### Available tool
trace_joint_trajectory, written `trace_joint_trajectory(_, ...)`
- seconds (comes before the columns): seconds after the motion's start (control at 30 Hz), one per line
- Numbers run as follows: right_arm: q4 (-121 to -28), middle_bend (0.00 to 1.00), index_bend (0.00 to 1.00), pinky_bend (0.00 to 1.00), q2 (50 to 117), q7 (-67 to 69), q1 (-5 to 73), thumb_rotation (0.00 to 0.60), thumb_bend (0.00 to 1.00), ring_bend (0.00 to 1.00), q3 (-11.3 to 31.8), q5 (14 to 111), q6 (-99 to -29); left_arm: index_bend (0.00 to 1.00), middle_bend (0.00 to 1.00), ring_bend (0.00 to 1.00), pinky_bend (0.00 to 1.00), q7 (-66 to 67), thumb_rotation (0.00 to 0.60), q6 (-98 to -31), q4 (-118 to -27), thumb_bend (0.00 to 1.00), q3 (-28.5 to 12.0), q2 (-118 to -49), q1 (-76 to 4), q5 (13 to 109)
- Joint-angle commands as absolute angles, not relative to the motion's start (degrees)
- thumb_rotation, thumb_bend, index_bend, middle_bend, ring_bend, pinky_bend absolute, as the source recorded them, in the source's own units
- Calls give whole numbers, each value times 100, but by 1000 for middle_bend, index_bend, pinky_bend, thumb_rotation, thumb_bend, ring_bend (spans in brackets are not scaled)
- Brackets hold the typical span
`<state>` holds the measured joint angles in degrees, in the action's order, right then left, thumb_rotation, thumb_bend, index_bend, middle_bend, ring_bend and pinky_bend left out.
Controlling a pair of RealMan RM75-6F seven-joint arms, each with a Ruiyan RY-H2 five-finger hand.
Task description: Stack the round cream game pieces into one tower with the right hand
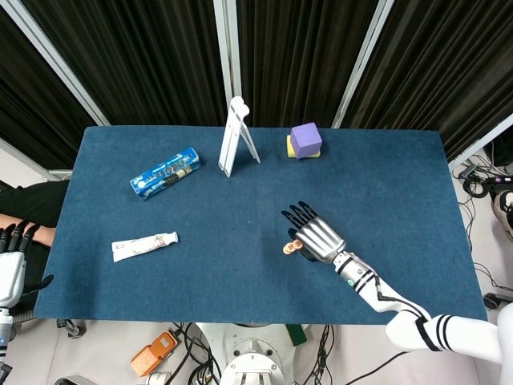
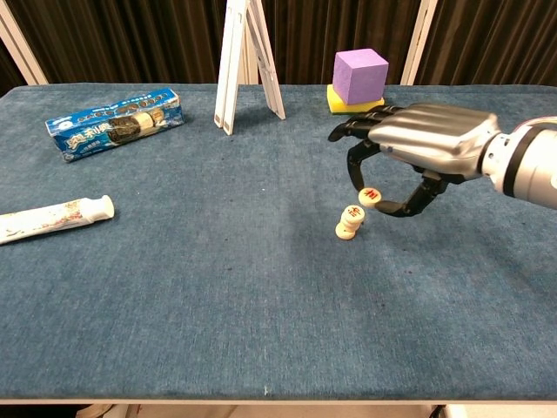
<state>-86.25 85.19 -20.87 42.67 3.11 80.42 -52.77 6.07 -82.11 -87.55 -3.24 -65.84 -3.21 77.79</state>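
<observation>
Right hand [image 2: 418, 152] is reaching in from the right, palm down, pinching a cream game piece [image 2: 370, 196] between thumb and a fingertip while the other fingers are arching forward. The piece is hanging just above and to the right of the short cream stack [image 2: 348, 223] standing mid-bench [image 2: 218, 296]. Left hand [image 1: 11, 269] is sitting off the bench's left edge, holding nothing, fingers apart.

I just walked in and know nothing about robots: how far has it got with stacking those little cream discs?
A small tower already stands on the blue table. The right hand pinches another cream piece just above and beside its top. Left to do: set that piece down on the tower and let go.
</observation>
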Motion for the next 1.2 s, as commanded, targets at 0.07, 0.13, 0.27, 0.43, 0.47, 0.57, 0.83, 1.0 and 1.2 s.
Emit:
trace_joint_trajectory(0.07, -8565, 136, 521, 33, 8605, -2146, 4313, 600, 512, 0, 333, 8018, -5222, 102, 34, 8, 0, 601, 600, -8206, -8744, 26, -329, -6586, -324, 7772)
trace_joint_trajectory(0.13, -8538, 136, 518, 33, 8646, -2171, 4329, 600, 511, 0, 340, 8005, -5201, 102, 34, 8, 0, 596, 600, -8197, -8734, 26, -330, -6589, -325, 7765)
trace_joint_trajectory(0.27, -8505, 136, 515, 33, 8703, -2220, 4352, 600, 511, 0, 342, 7980, -5161, 102, 34, 8, 0, 585, 600, -8184, -8716, 25, -332, -6598, -328, 7757)
trace_joint_trajectory(0.43, -8514, 135, 507, 33, 8724, -2228, 4360, 600, 510, 0, 348, 7985, -5168, 102, 34, 8, 0, 575, 600, -8175, -8693, 26, -330, -6611, -329, 7755)
trace_joint_trajectory(0.47, -8515, 135, 505, 33, 8726, -2234, 4361, 600, 510, 0, 346, 7983, -5166, 102, 34, 8, 0, 571, 600, -8172, -8688, 26, -332, -6613, -329, 7752)
trace_joint_trajectory(0.57, -8516, 135, 498, 33, 8731, -2241, 4360, 600, 509, 0, 340, 7977, -5161, 102, 34, 8, 0, 563, 600, -8173, -8679, 26, -333, -6617, -328, 7752)
trace_joint_trajectory(0.83, -8536, 135, 480, 33, 8720, -2273, 4345, 600, 508, 0, 324, 7965, -5172, 102, 34, 8, 0, 545, 600, -8164, -8662, 26, -331, -6626, -328, 7752)
trace_joint_trajectory(1.0, -8553, 135, 459, 33, 8718, -2289, 4334, 600, 508, 0, 309, 7976, -5187, 102, 34, 8, 0, 536, 600, -8171, -8651, 25, -332, -6637, -329, 7763)
trace_joint_trajectory(1.2, -8666, 135, 436, 33, 8570, -2206, 4183, 600, 508, 0, 398, 8014, -5547, 102, 34, 8, 0, 517, 600, -8174, -8633, 26, -333, -6642, -326, 7769)
